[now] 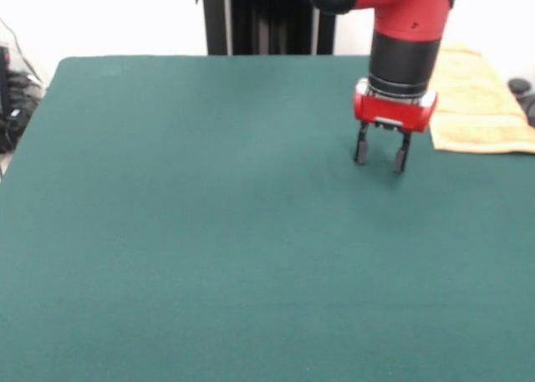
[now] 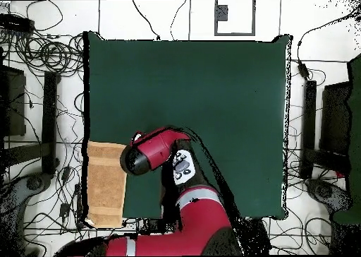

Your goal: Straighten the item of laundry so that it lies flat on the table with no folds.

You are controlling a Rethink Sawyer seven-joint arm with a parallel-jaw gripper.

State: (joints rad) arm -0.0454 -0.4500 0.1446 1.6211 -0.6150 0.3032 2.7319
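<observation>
1. The table [image 1: 209,231] is spreading wide and green.
2. The towel [image 1: 478,106] is lying at its edge, looking soft, light and floppy; I am judging a corner best for gripping.
3. My claw [image 1: 381,156] is hanging open, holding nothing, just beside the towel.

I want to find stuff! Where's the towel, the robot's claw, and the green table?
towel [image 1: 481,106], front view, fluffy middle.
gripper [image 1: 380,155], front view, between its open fingertips.
table [image 1: 209,231], front view, bare green top.

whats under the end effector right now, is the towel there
Only bare green table shows beneath the open end effector; its fingers hold nothing. The towel lies off to one side at the table's edge, apart from it. In the overhead view the arm covers that spot.
</observation>
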